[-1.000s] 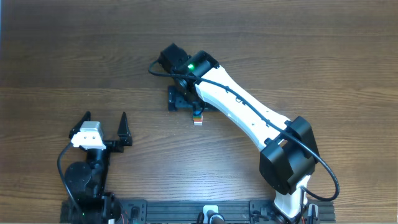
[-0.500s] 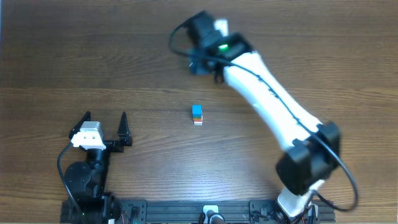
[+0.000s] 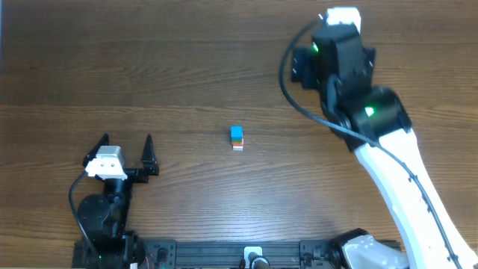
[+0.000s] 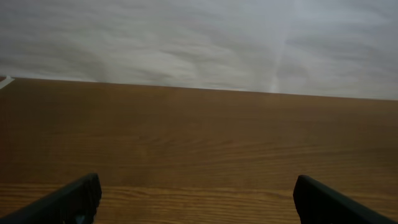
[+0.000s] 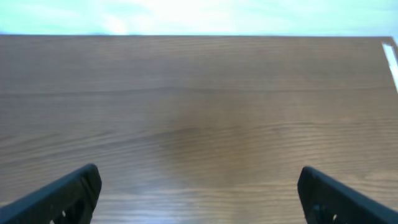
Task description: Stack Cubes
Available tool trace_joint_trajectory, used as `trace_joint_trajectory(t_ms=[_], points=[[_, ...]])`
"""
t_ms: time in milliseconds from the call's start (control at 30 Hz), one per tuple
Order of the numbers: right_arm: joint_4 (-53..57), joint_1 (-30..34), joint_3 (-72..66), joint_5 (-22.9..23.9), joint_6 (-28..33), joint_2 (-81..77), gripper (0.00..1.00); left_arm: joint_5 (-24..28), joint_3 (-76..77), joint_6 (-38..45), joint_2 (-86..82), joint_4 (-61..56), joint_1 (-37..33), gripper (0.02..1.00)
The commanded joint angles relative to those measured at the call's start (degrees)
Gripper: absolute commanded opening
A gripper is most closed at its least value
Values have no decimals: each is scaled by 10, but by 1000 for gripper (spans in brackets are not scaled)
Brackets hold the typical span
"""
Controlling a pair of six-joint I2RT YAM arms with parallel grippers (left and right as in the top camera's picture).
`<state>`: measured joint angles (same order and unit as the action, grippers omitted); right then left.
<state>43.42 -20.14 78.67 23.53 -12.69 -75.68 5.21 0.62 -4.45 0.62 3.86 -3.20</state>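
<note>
Wooden table [image 3: 112, 60]; overhead, stacked cubes [image 3: 237, 137].

Surface: brown wooden table [image 3: 112, 67] with visible grain.
On it: one small stack of cubes [image 3: 237, 138], blue cube topmost, near the middle.

My right arm [image 3: 396, 175]: white shell, black joint housings, 2 green lights [image 3: 370, 112], black cable [image 3: 284, 75] alongside. My left arm [image 3: 103, 213]: black, white wrist block [image 3: 104, 161], 2 pointed black fingers [image 3: 149, 148], thin black lead [image 3: 71, 200].
</note>
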Motion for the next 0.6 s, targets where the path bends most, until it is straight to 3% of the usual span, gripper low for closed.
trace_joint_trajectory(t_ms=[33,400,600], points=[[-40,29,-114,-4,38,77,993,5,-3,8,-5,1,-3,1000],[-320,108,-420,-89,77,281,993,5,-3,8,-5,1,-3,1000],[-434,129,-544,-108,82,367,993,5,-3,8,-5,1,-3,1000]])
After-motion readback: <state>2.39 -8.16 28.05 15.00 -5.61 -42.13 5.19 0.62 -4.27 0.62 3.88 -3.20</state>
